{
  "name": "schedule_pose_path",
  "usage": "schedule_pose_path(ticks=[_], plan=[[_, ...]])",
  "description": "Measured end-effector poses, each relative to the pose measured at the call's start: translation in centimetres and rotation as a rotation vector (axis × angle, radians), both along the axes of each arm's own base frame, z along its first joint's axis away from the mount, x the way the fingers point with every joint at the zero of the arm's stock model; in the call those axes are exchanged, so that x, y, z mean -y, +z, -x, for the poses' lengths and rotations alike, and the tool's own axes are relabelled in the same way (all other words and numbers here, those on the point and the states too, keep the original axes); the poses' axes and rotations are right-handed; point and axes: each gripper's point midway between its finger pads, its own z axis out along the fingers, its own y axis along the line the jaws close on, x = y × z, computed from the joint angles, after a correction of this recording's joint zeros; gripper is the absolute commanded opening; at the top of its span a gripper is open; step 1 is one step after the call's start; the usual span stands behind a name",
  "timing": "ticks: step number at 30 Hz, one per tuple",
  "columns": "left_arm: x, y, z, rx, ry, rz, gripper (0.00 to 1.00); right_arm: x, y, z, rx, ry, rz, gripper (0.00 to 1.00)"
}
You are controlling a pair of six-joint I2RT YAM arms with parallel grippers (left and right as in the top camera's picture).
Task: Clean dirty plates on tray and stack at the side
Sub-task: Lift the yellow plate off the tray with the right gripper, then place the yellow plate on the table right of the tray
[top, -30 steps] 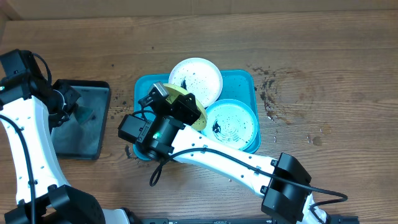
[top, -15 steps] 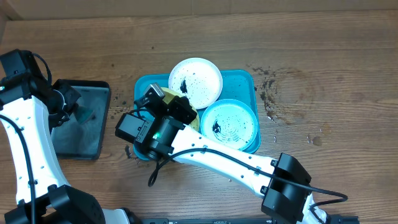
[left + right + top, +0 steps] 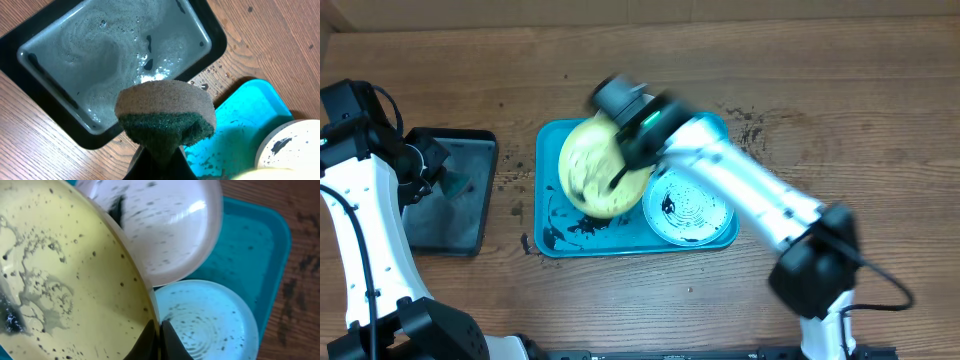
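Furthest left, the left end effector (image 3: 156, 159) is clenched on a folded sponge with a brown top and a dark green scouring face (image 3: 165, 112). It holds the sponge above a smaller black rectangular tray (image 3: 50, 101) filled with grey, soapy water. That black tray sits on the brown wooden worktop (image 3: 840, 60), just beside the large bright turquoise rectangular plastic tray (image 3: 548, 150). A narrow strip of wet wood separates the two.

Over the left half of the turquoise tray, a small round yellow-green plate (image 3: 598, 172) is raised and tilted on edge. Its speckled face shows a black smear low on the left. The right end effector (image 3: 159, 339) grasps this plate by its rim, fingers pinched on either side; its arm appears blurred in the overhead view.

Behind the yellow-green plate, at the tray's far side, is a small round white plate (image 3: 165, 225) dotted with black specks and partly covered in the right wrist view. Further right, a small round pale mint-green plate (image 3: 692, 205) lies flat in the tray's near right corner, specked and smeared. Beyond the tray, dark crumbs (image 3: 752, 145) are scattered on the worktop.
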Motion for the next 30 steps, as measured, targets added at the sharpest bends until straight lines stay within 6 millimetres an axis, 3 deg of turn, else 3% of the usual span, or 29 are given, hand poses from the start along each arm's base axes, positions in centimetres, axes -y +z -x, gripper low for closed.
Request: schedule_pose_path(ticks=[2, 4, 9, 13, 16, 22, 25, 30], plan=[[0.0, 0.0, 0.0, 0.000, 0.000, 0.000, 0.04, 3.4, 0.8, -1.8, -0.060, -0.084, -0.093, 0.04], [0.0, 0.0, 0.0, 0.000, 0.000, 0.000, 0.04, 8.1, 1.5, -3.3, -0.114, -0.186, -0.170, 0.04], [0.0, 0.0, 0.0, 0.001, 0.000, -0.001, 0.04, 17.8, 1.9, -5.4, -0.162, -0.381, -0.242, 0.04], [0.0, 0.0, 0.0, 0.001, 0.000, -0.001, 0.04, 24.1, 0.1, -5.5, -0.188, -0.505, -0.238, 0.04], [0.0, 0.0, 0.0, 0.002, 0.000, -0.001, 0.04, 28.3, -2.3, -5.4, -0.197, -0.610, -0.241, 0.04], [0.1, 0.1, -0.2, 0.009, -0.004, 0.008, 0.04, 33.8, -7.1, -3.8, -0.226, -0.766, -0.244, 0.04], [0.2, 0.1, -0.3, 0.015, -0.005, 0.009, 0.04, 34.7, -9.2, -2.5, -0.254, -0.799, -0.237, 0.04], [0.1, 0.2, -0.6, 0.026, -0.007, 0.007, 0.04, 34.5, -10.2, -1.6, -0.281, -0.801, -0.232, 0.10]])
